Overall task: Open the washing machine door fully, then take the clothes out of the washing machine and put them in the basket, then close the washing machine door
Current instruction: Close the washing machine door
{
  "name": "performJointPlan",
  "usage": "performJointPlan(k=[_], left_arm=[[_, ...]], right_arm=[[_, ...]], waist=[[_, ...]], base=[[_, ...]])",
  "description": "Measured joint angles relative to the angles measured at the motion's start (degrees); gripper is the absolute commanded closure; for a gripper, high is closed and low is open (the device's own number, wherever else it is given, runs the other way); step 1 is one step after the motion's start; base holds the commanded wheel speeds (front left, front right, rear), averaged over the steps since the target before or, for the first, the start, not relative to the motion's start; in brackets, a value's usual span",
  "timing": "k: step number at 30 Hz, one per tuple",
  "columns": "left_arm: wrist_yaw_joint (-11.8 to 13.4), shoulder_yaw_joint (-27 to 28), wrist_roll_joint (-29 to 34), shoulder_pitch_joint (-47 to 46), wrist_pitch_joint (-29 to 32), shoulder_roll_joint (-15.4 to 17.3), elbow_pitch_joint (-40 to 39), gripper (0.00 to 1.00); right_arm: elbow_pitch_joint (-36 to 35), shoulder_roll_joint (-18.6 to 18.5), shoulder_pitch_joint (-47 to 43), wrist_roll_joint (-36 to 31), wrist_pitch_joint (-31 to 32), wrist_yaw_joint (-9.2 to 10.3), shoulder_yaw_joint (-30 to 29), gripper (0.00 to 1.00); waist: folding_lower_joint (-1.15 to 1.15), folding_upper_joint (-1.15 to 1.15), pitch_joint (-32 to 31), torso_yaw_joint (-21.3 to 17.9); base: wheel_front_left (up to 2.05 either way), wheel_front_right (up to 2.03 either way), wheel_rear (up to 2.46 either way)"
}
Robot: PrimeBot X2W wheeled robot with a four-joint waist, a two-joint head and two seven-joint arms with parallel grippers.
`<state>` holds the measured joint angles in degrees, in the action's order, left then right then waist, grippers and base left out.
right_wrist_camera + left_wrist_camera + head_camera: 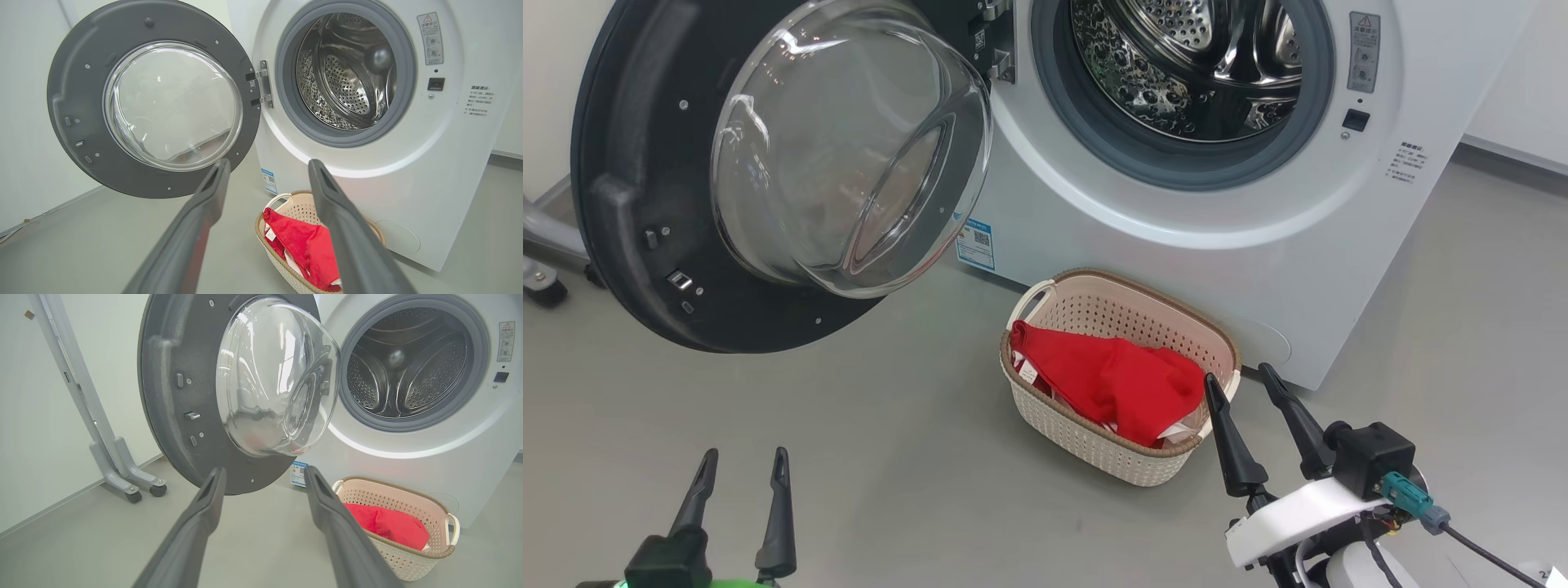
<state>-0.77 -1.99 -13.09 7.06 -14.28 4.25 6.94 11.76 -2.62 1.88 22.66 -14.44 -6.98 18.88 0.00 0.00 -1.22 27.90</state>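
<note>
The washing machine (1176,212) (429,453) (408,196) stands ahead, and no fabric shows in its steel drum (1192,57) (347,77). Its black washing machine door (645,163) (171,396) (81,102) hangs wide open to the left. On the floor in front sits the basket (1094,441) (408,563) (282,265), holding the red clothes (1111,380) (388,524) (302,245). My left gripper (742,461) (263,471) is open and empty, low on the floor side, below the door. My right gripper (1240,377) (267,165) is open and empty beside the basket's right end.
A grey wheeled stand (122,477) (543,278) sits by the wall left of the door. Bare grey floor (866,457) spreads between my grippers and the machine. A blue label sticker (976,243) marks the machine's lower left corner.
</note>
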Motion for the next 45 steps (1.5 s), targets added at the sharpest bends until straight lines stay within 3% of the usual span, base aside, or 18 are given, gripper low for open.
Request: performJointPlan(k=[11, 12, 14, 15, 28, 33, 39, 45], left_arm=[[0.0, 0.0, 0.0, 0.0, 0.0, 0.0, 0.0, 0.0], [0.0, 0.0, 0.0, 0.0, 0.0, 0.0, 0.0, 0.07], [0.0, 0.0, 0.0, 0.0, 0.0, 0.0, 0.0, 0.79], [0.0, 0.0, 0.0, 0.0, 0.0, 0.0, 0.0, 1.0], [0.0, 0.2, -0.2, 0.0, 0.0, -0.1, -0.4, 1.0], [0.4, 2.8, -1.0, -0.2, 0.0, 0.5, -2.3, 1.0], [0.6, 7.1, -2.0, -1.5, 0.0, 3.9, -5.5, 1.0], [0.4, 12.3, -3.1, -3.8, 0.2, 10.1, -6.5, 1.0]], right_arm=[[0.0, 0.0, 0.0, 0.0, 0.0, 0.0, 0.0, 0.0], [0.0, 0.0, 0.0, 0.0, 0.0, 0.0, 0.0, 0.0], [0.0, 0.0, 0.0, 0.0, 0.0, 0.0, 0.0, 0.0], [0.0, 0.0, 0.0, 0.0, 0.0, 0.0, 0.0, 0.0], [0.0, 0.0, 0.0, 0.0, 0.0, 0.03, 0.2, 0.0], [0.2, 0.0, 0.0, -0.2, 0.0, 0.03, 0.5, 0.0], [0.2, -0.7, 1.3, -1.3, 0.0, 0.03, 1.2, 0.0], [-0.3, -1.3, 2.9, -1.9, 0.0, 0.03, 1.4, 0.0]], waist=[[0.0, 0.0, 0.2, 0.0], [0.0, 0.0, 0.3, 0.0], [0.0, 0.0, 0.4, 0.0], [0.0, 0.0, 0.4, 0.0], [0.0, 0.0, 1.1, 0.1], [0.0, 0.0, 2.3, 0.0], [0.0, 0.0, 3.9, -0.9], [0.0, 0.0, 5.8, -2.1]], base=[[0.0, 0.0, 0.0], [0.0, 0.0, 0.0], [0.0, 0.0, 0.0], [0.0, 0.0, 0.0], [0.0, 0.0, 0.0], [0.0, 0.0, 0.0], [0.0, 0.0, 0.0], [0.0, 0.0, 0.0]])
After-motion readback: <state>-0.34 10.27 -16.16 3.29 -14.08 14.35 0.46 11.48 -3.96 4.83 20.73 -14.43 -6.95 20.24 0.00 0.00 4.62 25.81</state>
